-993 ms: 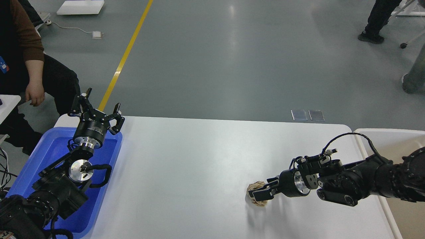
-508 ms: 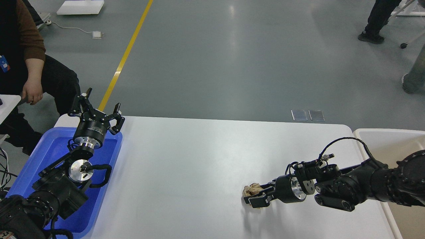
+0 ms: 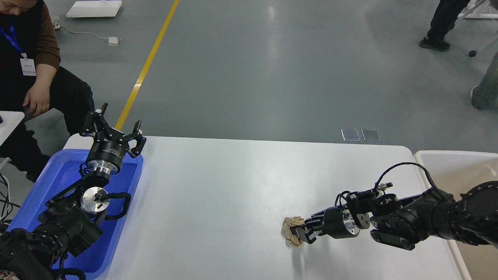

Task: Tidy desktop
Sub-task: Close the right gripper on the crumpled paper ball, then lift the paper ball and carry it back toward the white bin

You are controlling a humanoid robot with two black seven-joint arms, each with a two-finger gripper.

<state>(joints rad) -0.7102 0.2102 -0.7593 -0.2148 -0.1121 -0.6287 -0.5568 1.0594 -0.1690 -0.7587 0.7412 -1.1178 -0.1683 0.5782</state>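
Paper wad [image 3: 291, 235] on desktop [image 3: 233, 186], near right front, pinched by right gripper [image 3: 302, 232], likely clenched on it though fingers dark, reaching low and sideways for pickup toward cream bin [image 3: 447, 163]. Left gripper [image 3: 113, 130] spread wide, parked over blue tray [image 3: 42, 194].

Right hand [image 3: 302, 232] hides part of paper wad [image 3: 291, 234]; grip unclear. Bench [image 3: 233, 194] near edge and bin [image 3: 459, 163] cut off.

Blue plastic tray [image 3: 58, 182] at left edge. Cream-white bin [image 3: 447, 163] at right edge. Grey floor with yellow line [image 3: 149, 62]. Seated person [image 3: 35, 85] far left; two floor plates [image 3: 360, 135] beyond the far edge
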